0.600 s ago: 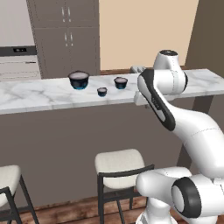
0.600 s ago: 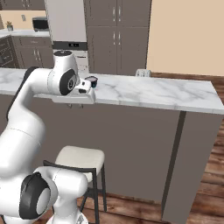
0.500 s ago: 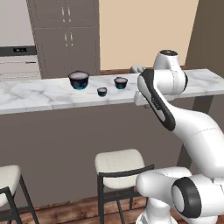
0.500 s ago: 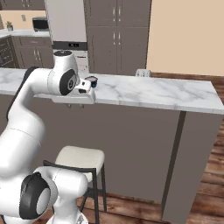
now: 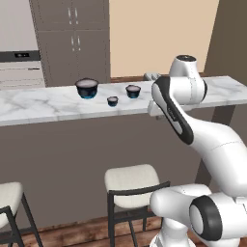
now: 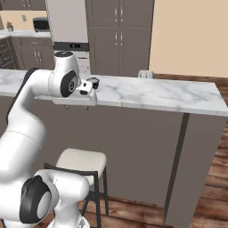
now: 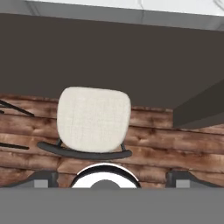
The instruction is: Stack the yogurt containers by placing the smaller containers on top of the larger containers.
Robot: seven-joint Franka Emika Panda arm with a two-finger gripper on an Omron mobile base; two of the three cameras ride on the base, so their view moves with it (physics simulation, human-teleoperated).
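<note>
Three dark yogurt containers with pale tops and blue bases stand apart on the marble counter (image 5: 43, 103). The large cup (image 5: 87, 89) is farthest left, the tiny cup (image 5: 112, 101) sits nearer the front edge, and the medium cup (image 5: 133, 91) is to the right. From the right base view, one cup (image 6: 92, 83) peeks out behind the hand. My gripper (image 7: 112, 179) hangs at the counter's front edge, right of the cups, and points down at the floor. Its fingertips (image 7: 43, 178) stand wide apart, open and holding nothing.
A pale cushioned stool (image 5: 130, 178) stands under the counter, directly below the hand (image 7: 94, 118). A second stool (image 5: 7, 198) is at the far left. A small white object (image 5: 152, 76) sits at the counter's back edge. Tall grey cabinets (image 5: 72, 43) stand behind.
</note>
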